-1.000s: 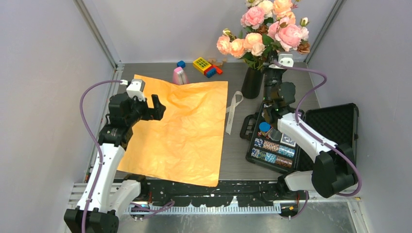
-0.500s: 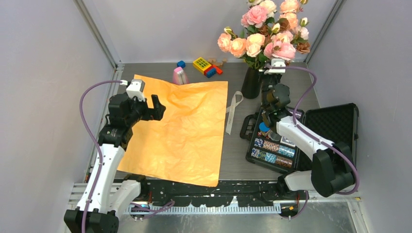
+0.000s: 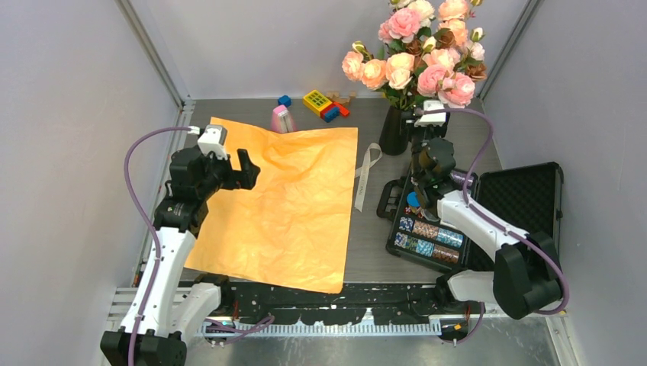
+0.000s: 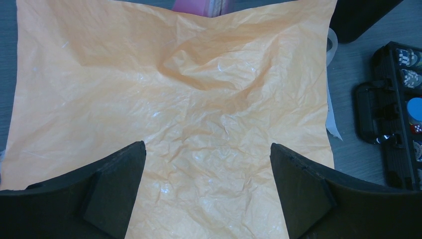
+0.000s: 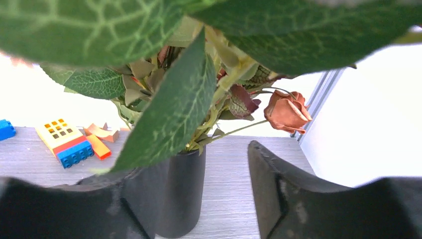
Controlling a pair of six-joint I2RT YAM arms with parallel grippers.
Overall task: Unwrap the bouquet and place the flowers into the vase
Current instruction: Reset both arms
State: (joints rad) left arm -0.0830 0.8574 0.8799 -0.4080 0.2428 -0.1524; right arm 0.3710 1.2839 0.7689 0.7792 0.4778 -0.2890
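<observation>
Right gripper (image 5: 199, 174) has its jaws apart, nothing pinched. Left gripper (image 4: 207, 145) is wide open too, hovering over the big crinkly orange paper sheet (image 3: 282, 206) spread flat on the gray table (image 3: 370, 255). Pink and peach fabric roses (image 3: 412, 53) stand in the tall glossy black vase (image 3: 395, 131) at the back, just beside the right gripper. Cream ribbon (image 3: 366, 174) lies between paper and vase.

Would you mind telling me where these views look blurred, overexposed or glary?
Right wrist: the leaves along the top edge, nearest the lens, are soft, and the background behind the vase is blown out to white. Left wrist: sharp, with small glints on the crinkled orange paper. Top external: evenly lit and in focus throughout.
</observation>
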